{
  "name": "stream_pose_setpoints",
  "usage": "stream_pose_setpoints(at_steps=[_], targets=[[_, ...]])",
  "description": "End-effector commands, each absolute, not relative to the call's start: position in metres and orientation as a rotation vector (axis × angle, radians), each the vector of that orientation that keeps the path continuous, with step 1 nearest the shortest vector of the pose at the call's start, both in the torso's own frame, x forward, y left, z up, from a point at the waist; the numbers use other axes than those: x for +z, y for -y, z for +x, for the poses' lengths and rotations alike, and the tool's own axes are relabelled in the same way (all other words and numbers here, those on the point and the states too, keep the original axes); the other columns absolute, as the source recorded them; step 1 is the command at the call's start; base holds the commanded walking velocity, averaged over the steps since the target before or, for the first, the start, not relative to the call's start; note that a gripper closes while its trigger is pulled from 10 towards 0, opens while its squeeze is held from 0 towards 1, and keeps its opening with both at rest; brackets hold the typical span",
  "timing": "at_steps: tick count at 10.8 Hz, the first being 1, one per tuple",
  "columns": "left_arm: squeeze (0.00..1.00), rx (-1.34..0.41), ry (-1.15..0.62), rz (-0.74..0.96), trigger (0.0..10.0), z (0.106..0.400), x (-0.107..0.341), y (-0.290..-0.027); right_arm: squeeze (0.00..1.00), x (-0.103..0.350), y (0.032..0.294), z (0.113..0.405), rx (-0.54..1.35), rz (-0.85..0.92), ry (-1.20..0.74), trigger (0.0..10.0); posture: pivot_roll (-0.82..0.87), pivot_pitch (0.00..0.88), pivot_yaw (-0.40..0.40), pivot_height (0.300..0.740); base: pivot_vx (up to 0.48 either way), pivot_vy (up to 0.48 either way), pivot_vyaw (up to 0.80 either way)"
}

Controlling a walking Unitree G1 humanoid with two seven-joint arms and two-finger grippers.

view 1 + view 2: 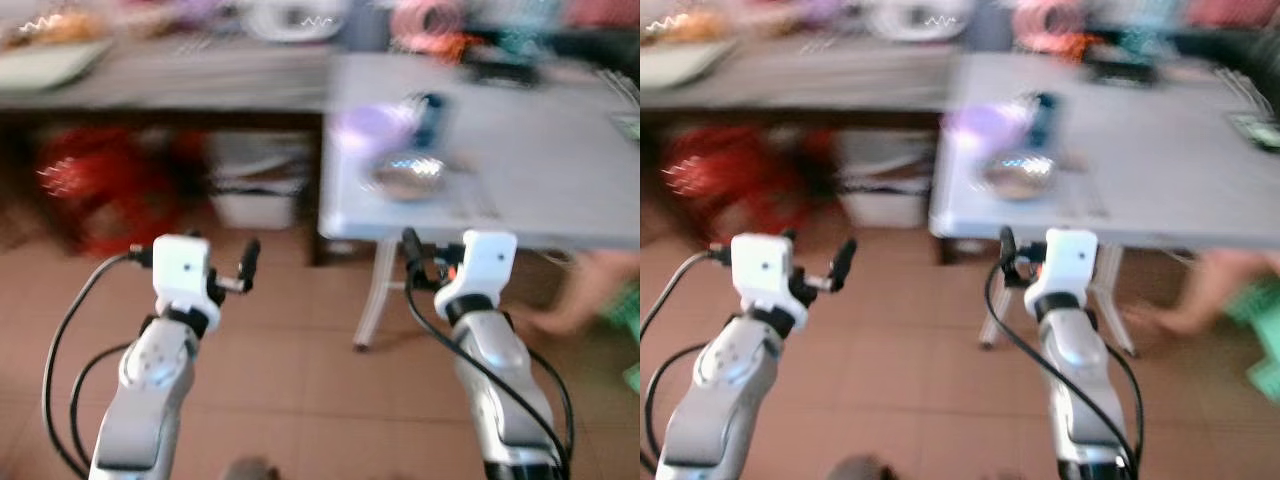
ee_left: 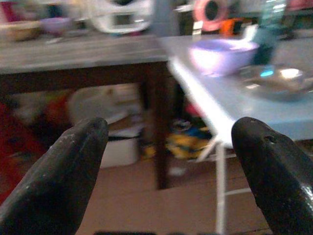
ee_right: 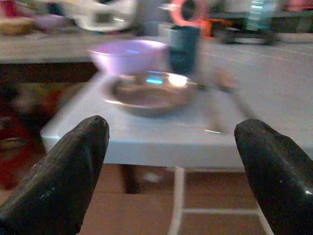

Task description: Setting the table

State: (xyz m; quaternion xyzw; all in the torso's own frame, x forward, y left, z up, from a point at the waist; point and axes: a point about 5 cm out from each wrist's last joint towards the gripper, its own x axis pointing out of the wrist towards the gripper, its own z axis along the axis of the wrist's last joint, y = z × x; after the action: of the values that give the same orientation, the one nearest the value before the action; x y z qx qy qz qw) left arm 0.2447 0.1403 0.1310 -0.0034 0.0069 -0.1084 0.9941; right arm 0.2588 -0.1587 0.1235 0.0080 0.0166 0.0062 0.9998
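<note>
A pale blue table (image 1: 545, 165) stands ahead on the right. Near its front left corner are a purple bowl (image 3: 128, 55), a shiny steel plate (image 3: 149, 94) and a dark cup (image 3: 184, 49). Blurred cutlery (image 3: 215, 110) lies beside the plate. My left gripper (image 1: 225, 262) is held over the tiled floor, short of the table and left of it, open and empty. Just before the table's front edge, below the plate, my right gripper (image 1: 435, 262) is open and empty too. All views are blurred.
A long wooden counter (image 1: 200, 75) with clutter runs along the back left. Under it sit a red plastic stool and a white box (image 1: 255, 185). The table's white leg (image 1: 372, 300) stands between my arms. A person's foot (image 1: 575, 300) shows at the right.
</note>
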Motion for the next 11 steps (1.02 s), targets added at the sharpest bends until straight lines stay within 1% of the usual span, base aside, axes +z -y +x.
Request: stream_pose_setpoints(at_steps=[1,5,11], targets=[[0.00,-0.240,-0.008,-0.016,10.0,0.2447,0.1324,-0.1343,0.00,0.1249,0.1664,0.2577,-0.015,-0.004,-0.032,10.0,0.01,0.000,0.019,0.740,0.334,0.000,0.00],[0.00,-0.240,-0.008,-0.014,10.0,0.2462,0.1325,-0.1344,0.00,0.1245,0.1656,0.2595,-0.016,-0.016,-0.036,10.0,0.01,0.000,0.019,0.740,0.314,0.000,0.49],[0.00,-0.250,-0.004,-0.015,10.0,0.2463,0.1326,-0.1325,0.00,0.1231,0.1668,0.2586,-0.027,-0.008,-0.039,10.0,0.01,0.000,0.017,0.740,0.316,0.000,0.00]])
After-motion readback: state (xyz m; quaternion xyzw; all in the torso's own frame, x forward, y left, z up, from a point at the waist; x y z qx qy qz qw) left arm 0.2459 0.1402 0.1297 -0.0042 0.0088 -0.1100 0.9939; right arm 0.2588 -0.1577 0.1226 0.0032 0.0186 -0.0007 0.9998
